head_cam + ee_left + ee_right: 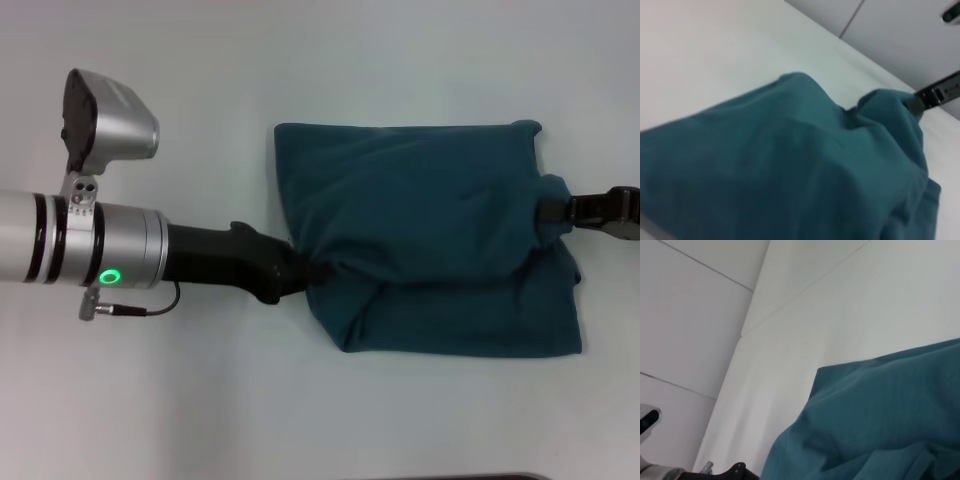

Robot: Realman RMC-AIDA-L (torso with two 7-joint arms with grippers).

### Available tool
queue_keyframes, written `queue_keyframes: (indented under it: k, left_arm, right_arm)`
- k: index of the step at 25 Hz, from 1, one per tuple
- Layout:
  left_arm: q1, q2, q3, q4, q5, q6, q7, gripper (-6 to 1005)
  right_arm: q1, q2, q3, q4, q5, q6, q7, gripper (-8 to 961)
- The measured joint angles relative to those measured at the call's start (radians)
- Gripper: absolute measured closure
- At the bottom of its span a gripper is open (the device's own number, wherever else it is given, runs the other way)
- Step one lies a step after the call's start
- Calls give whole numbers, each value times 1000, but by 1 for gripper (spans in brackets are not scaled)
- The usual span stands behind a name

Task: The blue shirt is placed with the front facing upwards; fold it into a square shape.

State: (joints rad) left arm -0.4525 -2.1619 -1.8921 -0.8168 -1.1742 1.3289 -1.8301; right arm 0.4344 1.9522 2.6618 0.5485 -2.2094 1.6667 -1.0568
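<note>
Blue shirt (430, 230) lies folded into a rough rectangle right of centre in the head view, on a pale table (300, 400). No lettering, collar or tag shows; only plain teal cloth faces up. Its upper layer is bunched and slightly lifted over a lower layer that sticks out along the bottom edge and at the lower right corner.

From the left of the frame the left gripper (303, 268) reaches in level with the shirt's lower left side. Its black fingers meet the cloth's left edge, where the fabric puckers into a tight gather around the tips, and it is still closing on the shirt there.

At the right edge of the frame the right gripper (556, 210) comes in from off-picture. Its dark fingers pinch the shirt's right edge at mid height, and the cloth folds around them.

In the left wrist view the shirt (790, 170) fills the lower part of the frame as a raised hump, with the right gripper (916, 104) holding a peak of cloth at the upper right. In the right wrist view the shirt (880, 415) fills the lower right, and part of the left arm (715, 472) shows at the bottom left.
</note>
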Motion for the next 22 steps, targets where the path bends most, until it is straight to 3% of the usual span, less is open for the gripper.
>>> queue_keyframes:
  k: [3, 8, 22]
  left_arm:
    - [5, 2, -1, -6, 13, 28, -1, 844]
    - [6, 2, 0, -8, 14, 43, 0, 983]
    - [9, 20, -54, -18, 65, 47, 5, 981]
  right_arm:
    - [-5, 1, 0, -3, -2, 2, -6, 873]
    - [-9, 2, 0, -8, -1, 5, -15, 872]
    - [-29, 1, -9, -16, -9, 29, -47, 869]
